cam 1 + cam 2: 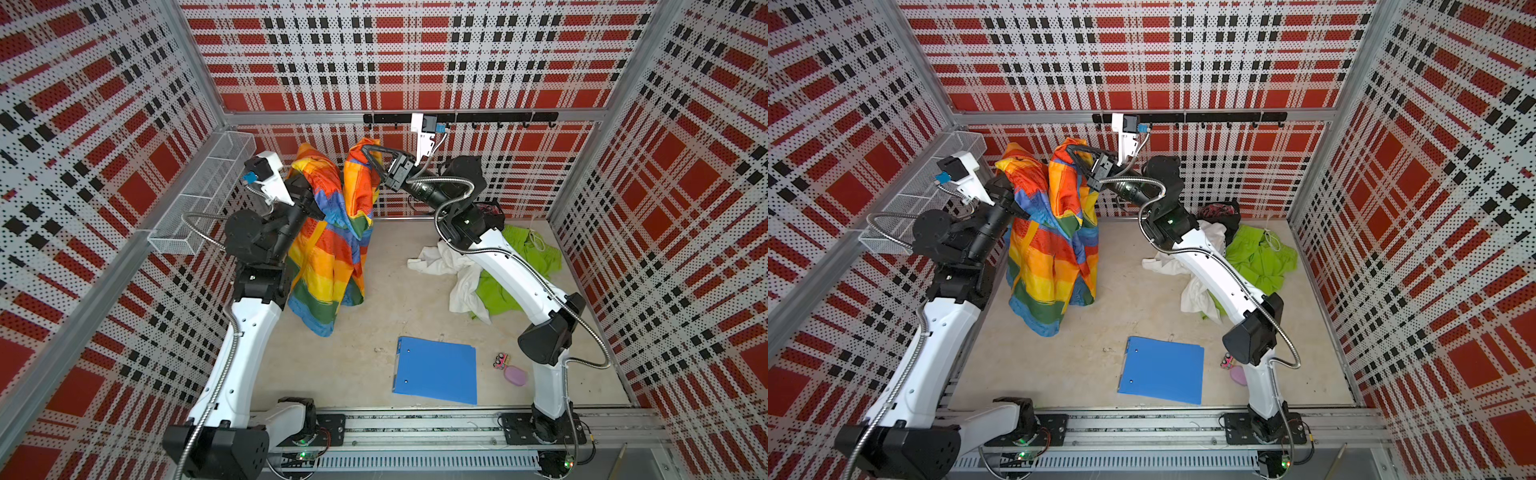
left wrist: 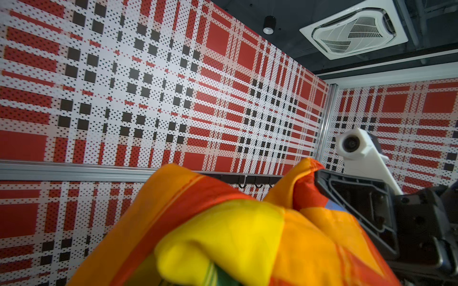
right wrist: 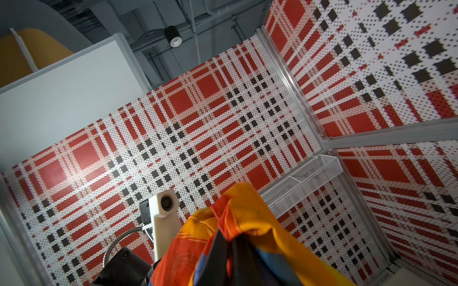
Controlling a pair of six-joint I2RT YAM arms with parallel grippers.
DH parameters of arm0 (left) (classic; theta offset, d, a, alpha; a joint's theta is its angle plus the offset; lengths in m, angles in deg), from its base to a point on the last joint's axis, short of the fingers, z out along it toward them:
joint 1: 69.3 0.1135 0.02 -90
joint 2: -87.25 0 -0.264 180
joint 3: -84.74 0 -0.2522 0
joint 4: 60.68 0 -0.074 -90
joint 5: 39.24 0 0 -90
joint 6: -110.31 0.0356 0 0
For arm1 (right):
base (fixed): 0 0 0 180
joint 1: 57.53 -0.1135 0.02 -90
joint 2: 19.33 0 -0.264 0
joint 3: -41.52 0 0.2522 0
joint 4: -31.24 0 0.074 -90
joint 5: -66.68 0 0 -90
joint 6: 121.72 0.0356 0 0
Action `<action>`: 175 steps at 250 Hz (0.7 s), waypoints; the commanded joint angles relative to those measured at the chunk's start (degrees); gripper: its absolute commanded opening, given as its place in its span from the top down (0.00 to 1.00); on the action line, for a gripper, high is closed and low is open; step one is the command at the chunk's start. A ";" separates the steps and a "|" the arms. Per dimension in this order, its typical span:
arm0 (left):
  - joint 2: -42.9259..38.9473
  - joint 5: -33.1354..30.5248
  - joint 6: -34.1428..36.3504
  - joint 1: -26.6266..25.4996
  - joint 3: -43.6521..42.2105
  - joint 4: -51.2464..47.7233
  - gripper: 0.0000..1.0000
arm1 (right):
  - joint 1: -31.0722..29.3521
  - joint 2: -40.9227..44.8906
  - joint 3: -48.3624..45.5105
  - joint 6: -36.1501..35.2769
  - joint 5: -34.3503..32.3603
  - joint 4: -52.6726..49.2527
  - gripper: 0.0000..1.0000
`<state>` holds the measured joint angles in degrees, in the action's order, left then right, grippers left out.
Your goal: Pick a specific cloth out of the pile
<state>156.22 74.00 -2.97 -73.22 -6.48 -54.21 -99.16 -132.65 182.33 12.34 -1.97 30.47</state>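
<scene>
The cloth (image 1: 328, 249), a large thin sheet of rainbow patches, hangs at the left of the middle in both top views, raised to two peaks with its lower hem on the table. My left gripper (image 1: 308, 183) holds up the left peak; folds of cloth (image 2: 235, 235) bury its jaws. My right gripper (image 1: 365, 148) is shut on the right peak, and its dark fingers (image 3: 223, 250) pinch the cloth (image 3: 247, 218). The pile (image 1: 490, 266) lies at the back right, partly under my right arm: a white garment (image 1: 457, 270), lime-green fabric (image 1: 1262, 257) and dark clothes (image 1: 1219, 212).
A blue folder (image 1: 436, 370) lies flat at the front middle. Beside it, by the right arm's base, are small pink items (image 1: 513, 372). A white wire basket (image 1: 203, 195) hangs on the left wall. A black hook rail (image 1: 498, 118) runs along the back wall.
</scene>
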 commanded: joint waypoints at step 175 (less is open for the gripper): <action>9.09 0.14 -3.83 -0.38 -25.13 12.38 0.94 | 0.76 5.61 -28.17 2.26 3.19 9.47 0.96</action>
<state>165.16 75.55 -5.40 -73.59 -30.00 -43.70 -97.85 -126.01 157.01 12.45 -1.30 33.07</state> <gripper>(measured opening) 0.059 0.053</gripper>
